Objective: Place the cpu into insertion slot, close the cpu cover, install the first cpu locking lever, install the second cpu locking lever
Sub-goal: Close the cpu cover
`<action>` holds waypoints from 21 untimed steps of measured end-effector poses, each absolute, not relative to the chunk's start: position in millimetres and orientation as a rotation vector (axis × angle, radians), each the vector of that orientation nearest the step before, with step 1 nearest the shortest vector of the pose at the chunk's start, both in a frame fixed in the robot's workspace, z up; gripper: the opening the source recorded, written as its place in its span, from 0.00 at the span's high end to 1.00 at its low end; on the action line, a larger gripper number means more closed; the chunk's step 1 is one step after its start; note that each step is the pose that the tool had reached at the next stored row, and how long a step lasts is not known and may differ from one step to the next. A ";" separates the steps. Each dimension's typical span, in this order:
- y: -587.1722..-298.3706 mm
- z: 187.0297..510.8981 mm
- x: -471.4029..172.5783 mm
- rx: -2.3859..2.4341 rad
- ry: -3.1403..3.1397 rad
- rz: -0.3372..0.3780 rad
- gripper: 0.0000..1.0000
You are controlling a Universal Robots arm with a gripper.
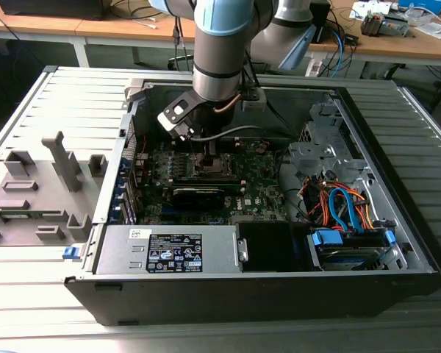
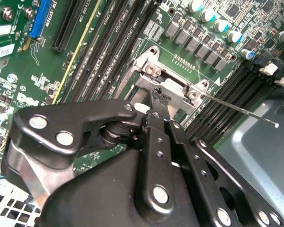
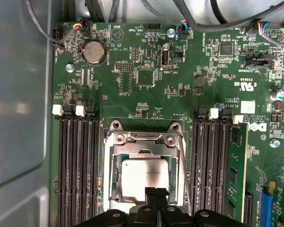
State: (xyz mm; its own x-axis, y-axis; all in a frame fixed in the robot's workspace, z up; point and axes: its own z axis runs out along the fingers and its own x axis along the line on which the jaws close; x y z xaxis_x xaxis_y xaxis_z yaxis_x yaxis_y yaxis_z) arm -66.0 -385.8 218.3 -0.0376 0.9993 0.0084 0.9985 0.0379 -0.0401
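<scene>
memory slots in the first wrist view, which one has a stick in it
The one farthest from the cpu, toward the blue connector: a green memory module stands in it; the other slots are bare black.

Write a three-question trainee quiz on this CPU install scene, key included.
1. Fill in: the grey fixture tray lies on the exterior view's ____ of the computer case.
2. True or false: the cpu sits in its socket on the green motherboard.
3. The gripper is nearest to: A) the grey fixture tray, B) the cpu cover, C) the computer case's outer wall.
Key: 1 left; 2 true; 3 B.
</scene>
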 end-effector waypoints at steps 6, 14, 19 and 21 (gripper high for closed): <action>-385.8 213.9 -66.6 -2.156 -2.238 0.036 0.89; -385.8 208.3 -67.1 -2.156 -2.238 0.036 0.89; -385.8 206.7 -67.1 -2.156 -2.238 0.037 0.89; -385.8 205.9 -67.1 -2.156 -2.238 0.036 0.89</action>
